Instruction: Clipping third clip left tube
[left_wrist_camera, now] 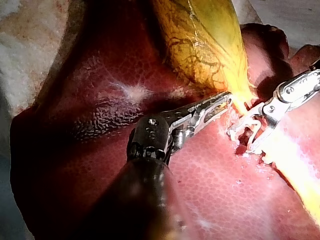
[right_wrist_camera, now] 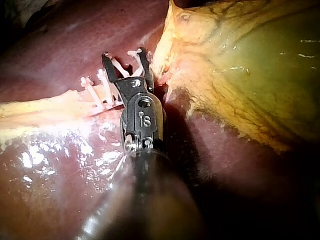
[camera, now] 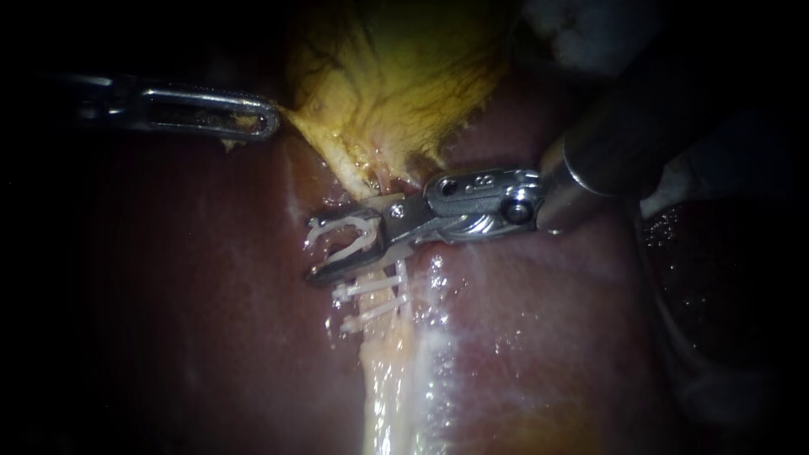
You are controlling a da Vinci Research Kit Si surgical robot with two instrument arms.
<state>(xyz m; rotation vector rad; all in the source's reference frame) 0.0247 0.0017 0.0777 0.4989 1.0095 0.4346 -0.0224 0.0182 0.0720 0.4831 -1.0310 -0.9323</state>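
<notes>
The pale left tube [camera: 381, 366] runs from the yellow gallbladder [camera: 396, 76] down over the liver [camera: 194, 320]. Two white clips [camera: 371, 288] [camera: 372, 313] sit across it. Just above them my right instrument [camera: 324, 248] holds a white open clip [camera: 350, 240] in its spread jaws, reaching past the tube; only liver shows between the clip's arms. In the right wrist view the same jaws [right_wrist_camera: 125, 57] stand beside the two clips [right_wrist_camera: 95, 90]. My left instrument [camera: 253, 122] is shut on the gallbladder's edge and holds it out to the left, as the left wrist view [left_wrist_camera: 222, 102] also shows.
Wet, shiny liver surface lies on both sides of the tube. A darker lobe [camera: 725, 278] sits at the right, behind the right shaft [camera: 624, 135]. Pale gauze [camera: 590, 34] shows at the top right.
</notes>
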